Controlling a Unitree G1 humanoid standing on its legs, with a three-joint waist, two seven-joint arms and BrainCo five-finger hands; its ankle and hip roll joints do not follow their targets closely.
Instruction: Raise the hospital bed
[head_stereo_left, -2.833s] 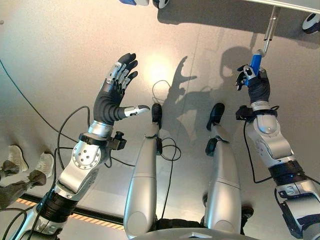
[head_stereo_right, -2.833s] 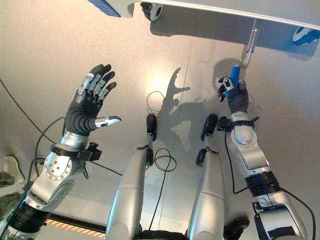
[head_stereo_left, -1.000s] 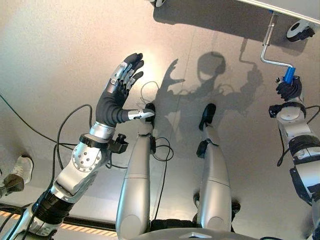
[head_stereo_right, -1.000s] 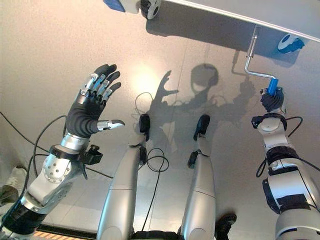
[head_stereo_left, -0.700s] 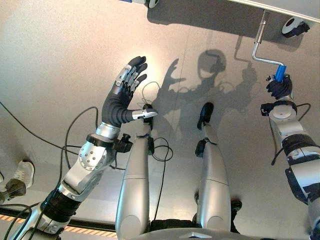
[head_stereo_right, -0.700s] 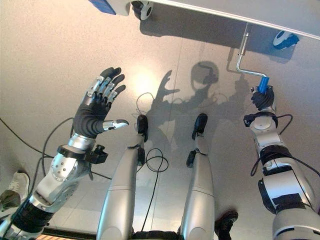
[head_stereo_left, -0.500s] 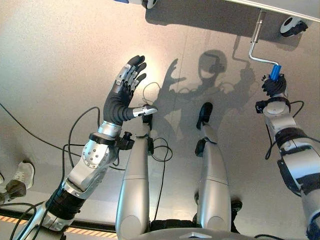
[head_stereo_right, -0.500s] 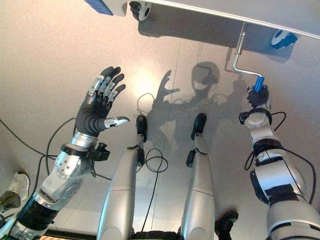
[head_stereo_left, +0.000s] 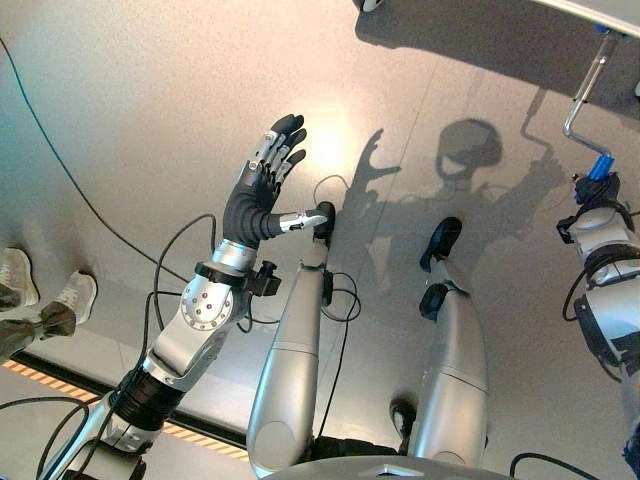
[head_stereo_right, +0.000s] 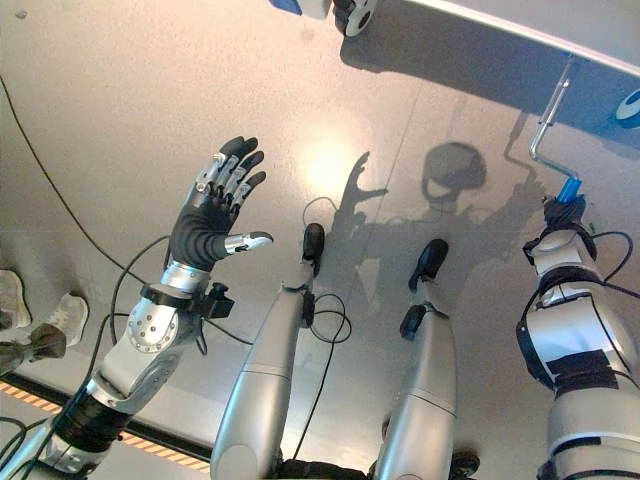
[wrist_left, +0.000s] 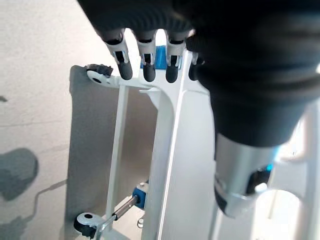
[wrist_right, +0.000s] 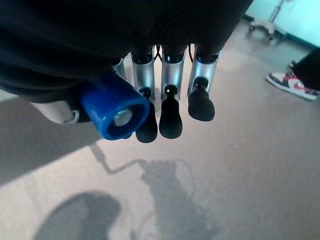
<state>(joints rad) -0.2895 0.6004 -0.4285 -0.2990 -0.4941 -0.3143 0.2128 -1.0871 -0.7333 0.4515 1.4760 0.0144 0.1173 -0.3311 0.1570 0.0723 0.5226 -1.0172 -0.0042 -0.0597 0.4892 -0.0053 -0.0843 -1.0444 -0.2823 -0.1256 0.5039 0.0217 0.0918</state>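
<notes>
Head stereo down – wrist cams close

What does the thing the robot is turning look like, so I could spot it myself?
Find the pale bed frame along the far edge of the floor. A bent metal crank hangs from its underside, ending in a blue handle that the right hand grips. It is the only blue-tipped rod there; the nearby bed wheel has a blue part too.

A smooth grey floor (head_stereo_left: 150, 90) with a bright glare patch carries everything here. The hospital bed (head_stereo_right: 520, 25) stands on it at the far edge, resting on castor wheels: one dark wheel (head_stereo_right: 355, 15) near the middle, another with a blue part (head_stereo_right: 630, 105) at the right edge. A person's shoes (head_stereo_left: 75, 295) (pale trainers) stand on the floor at the left.
</notes>
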